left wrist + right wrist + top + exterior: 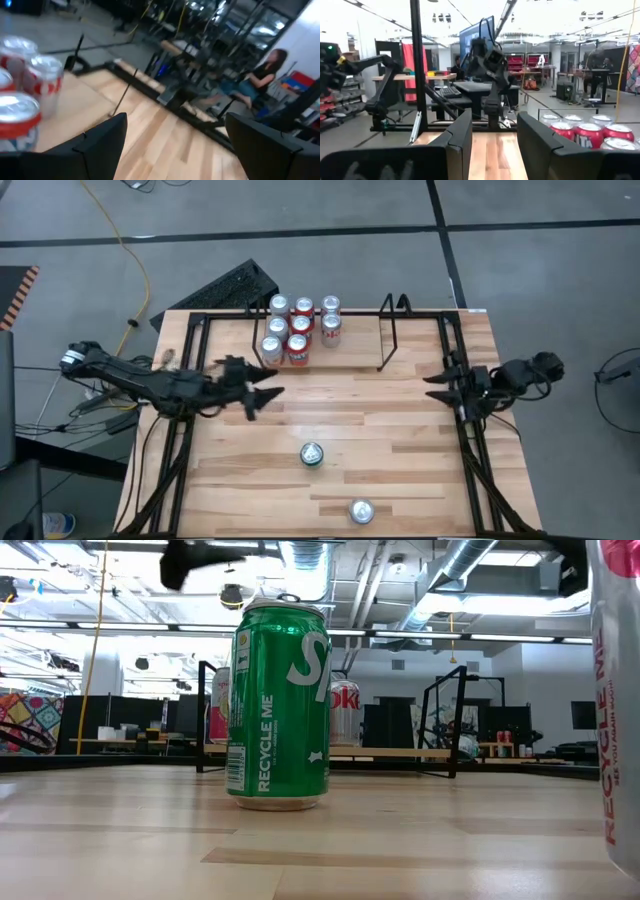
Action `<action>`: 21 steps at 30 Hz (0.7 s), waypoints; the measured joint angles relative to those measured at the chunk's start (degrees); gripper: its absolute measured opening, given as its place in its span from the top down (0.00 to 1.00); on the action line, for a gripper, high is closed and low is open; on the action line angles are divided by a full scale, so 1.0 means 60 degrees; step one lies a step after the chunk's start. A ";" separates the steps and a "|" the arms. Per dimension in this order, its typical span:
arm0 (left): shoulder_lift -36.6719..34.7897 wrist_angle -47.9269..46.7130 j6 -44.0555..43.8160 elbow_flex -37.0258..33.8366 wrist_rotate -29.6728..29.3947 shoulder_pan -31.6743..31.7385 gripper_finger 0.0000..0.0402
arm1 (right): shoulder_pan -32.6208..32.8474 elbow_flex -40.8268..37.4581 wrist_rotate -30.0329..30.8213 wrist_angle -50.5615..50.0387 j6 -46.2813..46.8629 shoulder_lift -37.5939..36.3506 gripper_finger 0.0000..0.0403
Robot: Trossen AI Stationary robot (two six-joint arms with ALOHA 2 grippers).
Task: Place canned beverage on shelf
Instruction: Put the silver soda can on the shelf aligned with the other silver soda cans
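A green can (312, 453) stands upright on its base mid-table; it fills the low view (280, 705). A silver-topped can (360, 511) stands near the front edge. The wire shelf (391, 332) sits at the far middle, with several red-and-white cans (300, 328) upright in its left half. My left gripper (268, 384) hangs open above the table, left of centre, between the shelf and the green can; nothing is between its fingers (175, 120). My right gripper (432, 387) stands open at the right edge, holding nothing (495, 115).
A black tubular frame (190, 410) runs around the tabletop's left, far and right sides. The shelf's right half (360, 340) is bare wood. In the room beyond, a person (260, 80) sits at a distance, and a keyboard (235, 288) lies behind the table.
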 joint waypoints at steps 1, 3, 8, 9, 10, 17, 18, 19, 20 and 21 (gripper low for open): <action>-0.0386 -0.0252 0.0130 0.0000 -0.0043 -0.0051 0.19 | -0.0007 -0.0229 0.0006 0.0263 -0.0014 -0.0021 0.65; -0.1067 -0.0777 0.0302 0.0000 -0.0288 -0.0092 0.19 | -0.0035 -0.0610 0.0007 0.0818 -0.0007 -0.0025 0.65; -0.2514 -0.1985 0.0454 0.0000 -0.0543 -0.0110 0.19 | -0.0073 -0.0857 0.0019 0.1860 -0.0080 -0.0032 0.65; -0.2765 -0.2152 0.0457 0.0000 -0.0542 -0.0114 0.19 | -0.0073 -0.0857 0.0018 0.1970 -0.0206 -0.0032 0.65; -0.2994 -0.2419 0.0457 0.0000 -0.0539 -0.0121 0.19 | -0.0073 -0.0857 0.0020 0.2063 -0.0374 -0.0035 0.65; -0.3946 -0.3784 0.0698 0.0000 -0.1046 -0.0314 0.19 | -0.0073 -0.0857 0.0106 0.1941 -0.0639 -0.0039 0.65; -0.4000 -0.3938 0.0719 0.0000 -0.1062 -0.0331 0.19 | -0.0073 -0.0857 0.0106 0.1919 -0.0557 -0.0039 0.65; -0.4017 -0.4086 0.0709 0.0000 -0.1097 -0.0346 0.19 | -0.0073 -0.0857 0.0109 0.1897 -0.0470 -0.0039 0.65; -0.4024 -0.4182 0.0690 0.0000 -0.1127 -0.0349 0.19 | -0.0073 -0.0857 0.0136 0.1852 -0.0451 -0.0039 0.65; -0.4010 -0.4294 0.0622 0.0001 -0.1121 -0.0350 0.19 | -0.0073 -0.0857 0.0166 0.1795 -0.0433 -0.0039 0.65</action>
